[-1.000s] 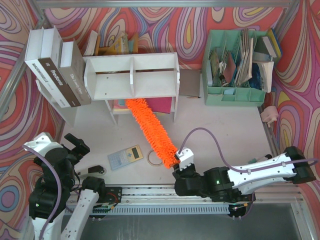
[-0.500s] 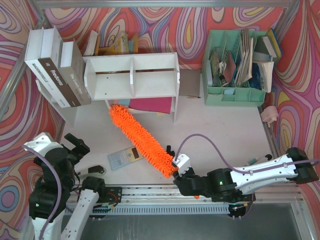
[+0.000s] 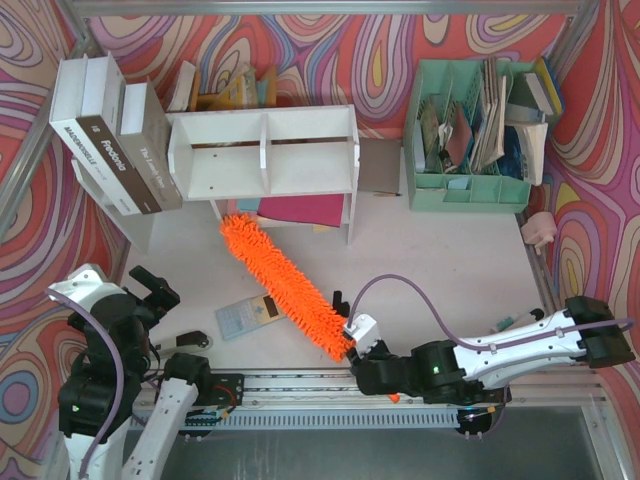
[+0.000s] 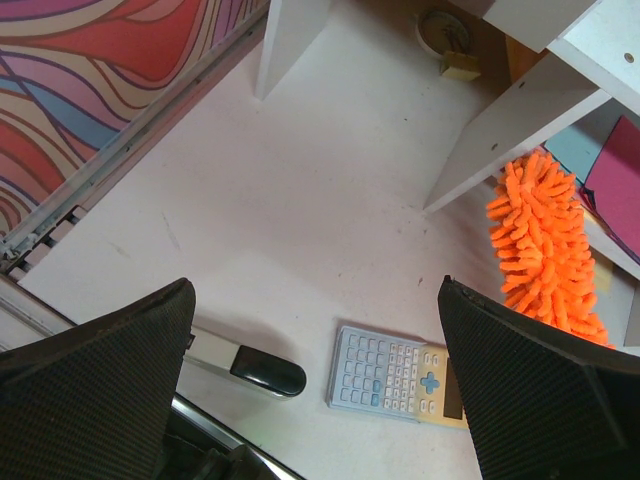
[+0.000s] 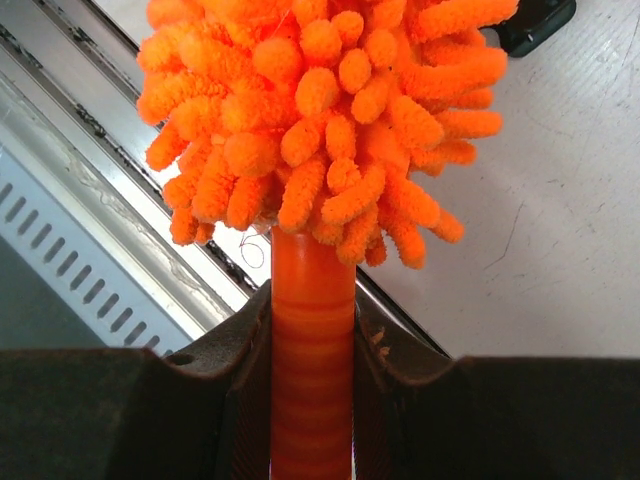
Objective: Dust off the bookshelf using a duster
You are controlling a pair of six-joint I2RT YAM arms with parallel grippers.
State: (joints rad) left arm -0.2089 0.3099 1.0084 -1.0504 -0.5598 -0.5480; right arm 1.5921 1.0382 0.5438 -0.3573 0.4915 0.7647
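Note:
The white bookshelf [image 3: 265, 152] stands on legs at the back left, with a central divider. The orange fluffy duster [image 3: 282, 284] lies diagonally in front of it, its far tip by the shelf's left leg. My right gripper [image 3: 358, 350] is shut on the duster's orange handle [image 5: 312, 360] near the table's front edge. The duster tip also shows in the left wrist view [image 4: 545, 245], beside a shelf leg [image 4: 520, 135]. My left gripper [image 3: 150, 290] is open and empty at the front left, apart from the duster.
A calculator [image 3: 245, 315] lies partly under the duster. A black-tipped stapler [image 4: 245, 365] lies near the front rail. Big books [image 3: 115, 140] lean left of the shelf. A mint-green organizer [image 3: 470, 190] stands at the back right. Coloured papers [image 3: 300, 210] lie under the shelf.
The duster's far end has swung left, out from under the shelf to the shelf's left leg. My right gripper has pulled back toward the front edge. The left arm has not moved.

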